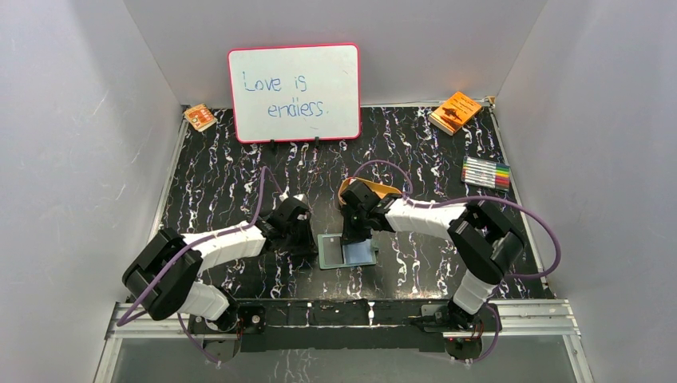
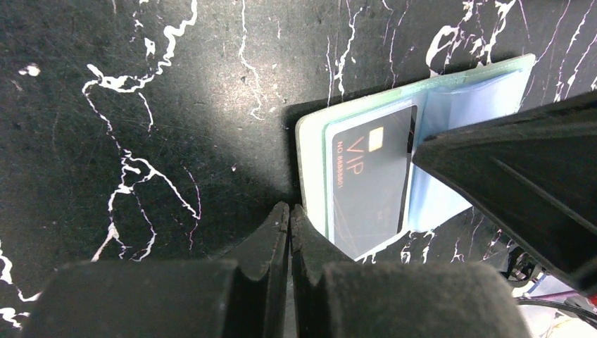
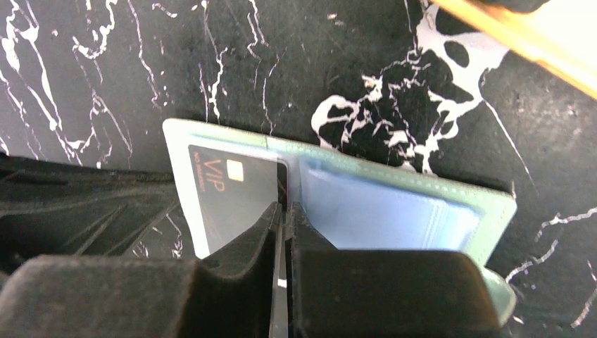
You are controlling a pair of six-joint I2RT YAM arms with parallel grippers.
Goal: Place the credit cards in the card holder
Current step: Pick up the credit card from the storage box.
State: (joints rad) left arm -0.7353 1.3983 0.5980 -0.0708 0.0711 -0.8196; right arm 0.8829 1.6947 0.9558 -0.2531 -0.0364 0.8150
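Note:
The sage-green card holder [image 1: 359,257] [image 2: 310,151] [image 3: 422,179] lies open and flat on the black marbled table, between the two arms. A black credit card [image 2: 369,183] [image 3: 225,186] printed "VIP" lies in its left half under a clear sleeve. Pale blue sleeves [image 3: 373,211] fill the right half. My left gripper [image 1: 308,244] [image 2: 290,210] is shut and empty, with its tips at the holder's left edge. At the middle fold, by the card's inner edge, my right gripper [image 1: 352,242] [image 3: 284,206] is shut and empty.
A whiteboard [image 1: 294,92] stands at the back. An orange booklet [image 1: 455,112] lies back right and a small orange packet [image 1: 199,117] back left. Markers [image 1: 486,172] lie at the right. A tan-orange tray [image 1: 348,188] [image 3: 535,42] sits just behind the right gripper.

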